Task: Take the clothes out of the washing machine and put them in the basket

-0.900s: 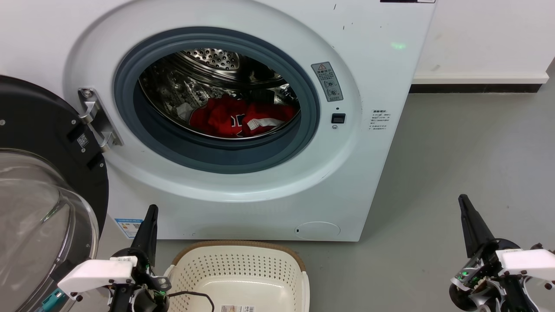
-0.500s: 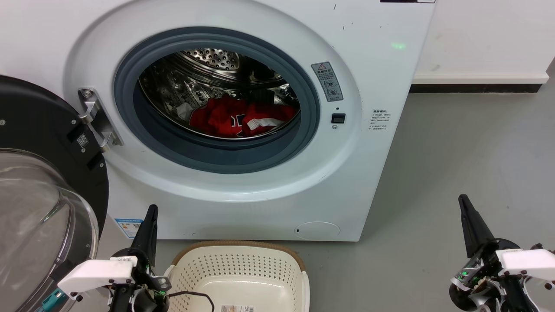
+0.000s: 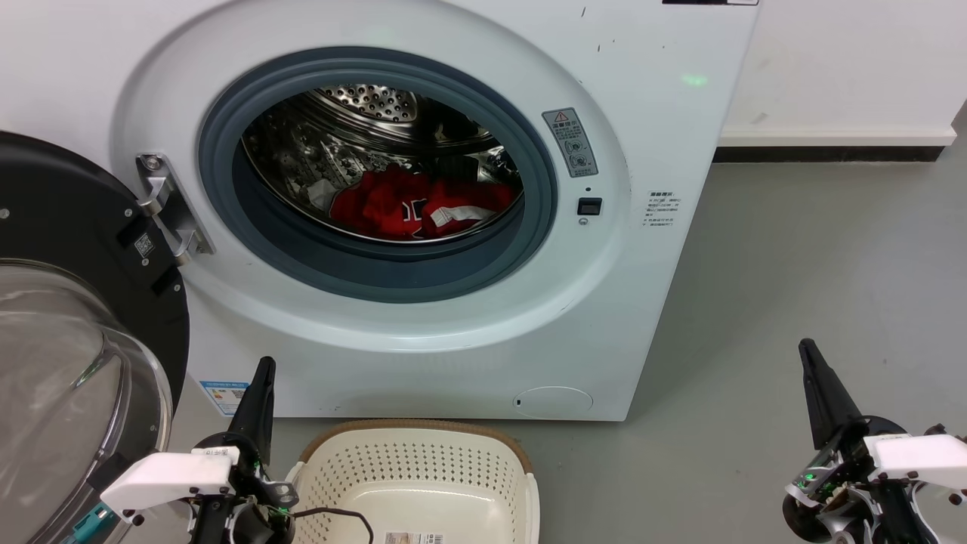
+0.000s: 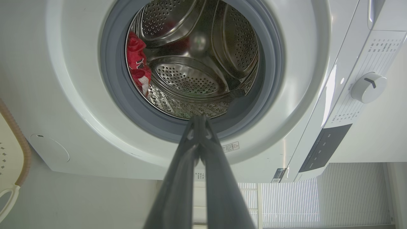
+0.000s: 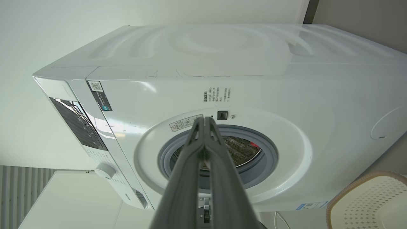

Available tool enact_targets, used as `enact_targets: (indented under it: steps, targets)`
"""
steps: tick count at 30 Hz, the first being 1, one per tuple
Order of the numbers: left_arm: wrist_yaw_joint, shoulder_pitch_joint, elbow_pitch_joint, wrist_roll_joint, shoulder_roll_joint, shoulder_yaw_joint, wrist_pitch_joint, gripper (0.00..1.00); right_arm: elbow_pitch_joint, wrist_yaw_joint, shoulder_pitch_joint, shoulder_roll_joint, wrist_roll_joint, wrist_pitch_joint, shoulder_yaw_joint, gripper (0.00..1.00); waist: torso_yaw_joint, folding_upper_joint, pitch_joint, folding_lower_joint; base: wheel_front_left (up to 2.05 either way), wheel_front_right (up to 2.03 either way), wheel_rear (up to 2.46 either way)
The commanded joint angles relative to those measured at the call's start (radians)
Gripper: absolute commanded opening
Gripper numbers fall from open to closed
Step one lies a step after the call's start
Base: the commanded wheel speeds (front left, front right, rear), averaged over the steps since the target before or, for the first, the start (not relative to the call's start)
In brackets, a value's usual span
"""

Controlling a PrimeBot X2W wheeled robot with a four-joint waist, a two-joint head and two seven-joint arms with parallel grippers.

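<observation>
The clothes [image 3: 412,205] lie in a red heap on the bottom of the drum [image 3: 370,102]. The grey seal [image 3: 378,276] hides their lower edge, and how many pieces there are cannot be told. A white stripe and a dark emblem show among the folds. In the left wrist view they are a red strip [image 4: 138,68] at the drum's edge.

The washing machine [image 3: 665,113] is cut off at the top of the head view, and the print on its stickers is too small to read. Its door [image 3: 60,211] is swung open to the robot's left, running past the picture's edge, with the glass bowl facing the camera.

The basket [image 3: 415,425] stands on the floor [image 3: 793,264] just in front of the machine, below the porthole. Its near half is cut off by the bottom edge. Nothing red lies in the part that shows; there is a label on its bottom, partly cut off. The right wrist view catches one corner of it [image 5: 375,197].

Both arms are held low, well apart, one on each side of the basket, fingers pointing up towards the machine. The left jaws are pressed together and grasp nothing; the dark fingers [image 3: 257,400] rise beside the basket's left rim. The right jaws are likewise clenched and hold nothing, with their fingers [image 3: 823,397] over bare floor to the machine's right.
</observation>
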Motion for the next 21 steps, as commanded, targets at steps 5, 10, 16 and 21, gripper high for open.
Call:
enact_targets:
  steps: [5, 10, 16, 21]
  targets:
    - [-0.004, -0.006, -0.001, -0.002, 0.0, 0.003, 0.002, 0.0, 0.001, 0.0, -0.013, 0.003, -0.005, 0.0, 0.001, 0.0, 0.0, 0.0, 0.0, 0.0, 0.0, 0.0, 0.0]
    - [-0.004, -0.006, -0.001, -0.002, 0.0, 0.003, 0.002, 0.0, 0.001, 0.0, -0.013, 0.003, -0.005, 0.0, 0.001, 0.0, 0.0, 0.0, 0.0, 0.0, 0.0, 0.0, 0.0]
    - [0.001, 0.025, 0.025, 0.003, -0.003, -0.006, -0.006, 1.0, 0.022, 0.0, 0.023, 0.001, -0.001, -0.005, 0.004, 1.0, 0.0, 0.0, 0.001, 0.0, 0.0, 0.0, 0.0]
    - [0.001, 0.035, 0.012, 0.024, -0.002, -0.015, -0.033, 1.0, 0.007, 0.0, 0.035, 0.001, -0.011, -0.031, 0.012, 1.0, 0.0, 0.0, 0.001, 0.0, 0.0, 0.0, 0.0]
